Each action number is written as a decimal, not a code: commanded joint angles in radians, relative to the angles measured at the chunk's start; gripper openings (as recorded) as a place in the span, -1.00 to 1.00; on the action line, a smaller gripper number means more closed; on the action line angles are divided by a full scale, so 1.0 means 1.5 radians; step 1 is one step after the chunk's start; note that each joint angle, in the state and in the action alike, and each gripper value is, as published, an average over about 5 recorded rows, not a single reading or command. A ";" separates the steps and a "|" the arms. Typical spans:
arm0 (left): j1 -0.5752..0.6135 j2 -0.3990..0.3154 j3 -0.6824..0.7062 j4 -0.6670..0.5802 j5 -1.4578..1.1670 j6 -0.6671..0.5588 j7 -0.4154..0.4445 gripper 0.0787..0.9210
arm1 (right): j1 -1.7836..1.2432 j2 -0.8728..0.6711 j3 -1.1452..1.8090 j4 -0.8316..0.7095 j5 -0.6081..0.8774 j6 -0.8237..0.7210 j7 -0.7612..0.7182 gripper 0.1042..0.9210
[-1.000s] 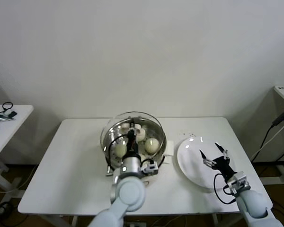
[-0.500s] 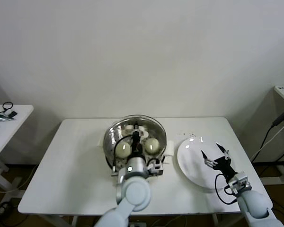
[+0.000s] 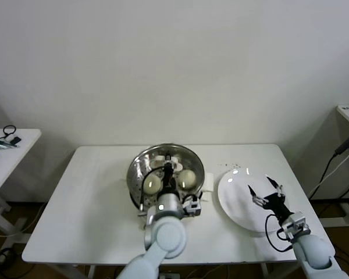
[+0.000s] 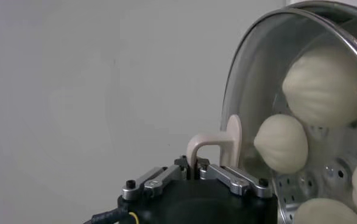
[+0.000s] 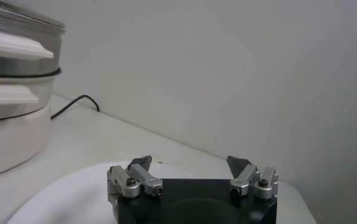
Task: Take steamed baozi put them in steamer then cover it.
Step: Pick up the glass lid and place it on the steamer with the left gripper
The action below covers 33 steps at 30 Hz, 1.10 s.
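Note:
The steel steamer (image 3: 137, 176) stands mid-table on its white pot base (image 5: 8, 137). The glass cover (image 3: 186, 156) lies level over it. My left gripper (image 3: 167, 169) is shut on the cover's cream handle (image 4: 217, 142), seen close in the left wrist view with the left gripper (image 4: 194, 168) clamped on its loop. Several cream-white baozi (image 4: 325, 79) lie inside under the glass; two baozi (image 3: 152, 185) show in the head view. My right gripper (image 3: 266, 190) hovers open and empty over the white plate (image 3: 238, 203), apart from the steamer (image 5: 17, 58).
The flat white plate (image 5: 63, 198) sits to the right of the steamer and carries nothing. A black cable (image 5: 75, 102) runs behind the pot base. A small side table (image 3: 6, 151) with tools stands far left. Cables hang at the right edge (image 3: 337, 163).
The cover, held by my left gripper, has come down from a tilt to lie level over the steamer. The right arm has barely moved.

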 commanded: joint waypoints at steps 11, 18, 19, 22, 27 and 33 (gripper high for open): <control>0.004 0.004 -0.005 0.017 0.002 0.021 -0.005 -0.82 | 0.000 0.003 0.002 0.001 -0.002 0.001 -0.003 0.76; 0.010 0.005 -0.009 0.006 0.001 0.017 -0.004 -0.82 | -0.001 0.001 0.004 0.002 -0.004 0.000 -0.004 0.76; 0.010 0.005 -0.009 0.003 0.000 0.016 -0.004 -0.82 | -0.002 0.001 0.004 0.002 -0.004 -0.001 -0.005 0.76; 0.015 0.010 -0.008 -0.008 -0.002 0.016 -0.002 -0.78 | -0.002 0.003 0.005 0.002 -0.007 -0.004 -0.006 0.76; 0.030 0.022 -0.007 -0.032 -0.008 0.017 0.004 -0.48 | -0.001 0.005 0.005 0.002 -0.013 -0.011 -0.006 0.76; 0.045 0.049 -0.008 -0.075 -0.026 0.021 0.005 -0.07 | 0.001 0.007 0.005 0.008 -0.010 -0.025 -0.005 0.76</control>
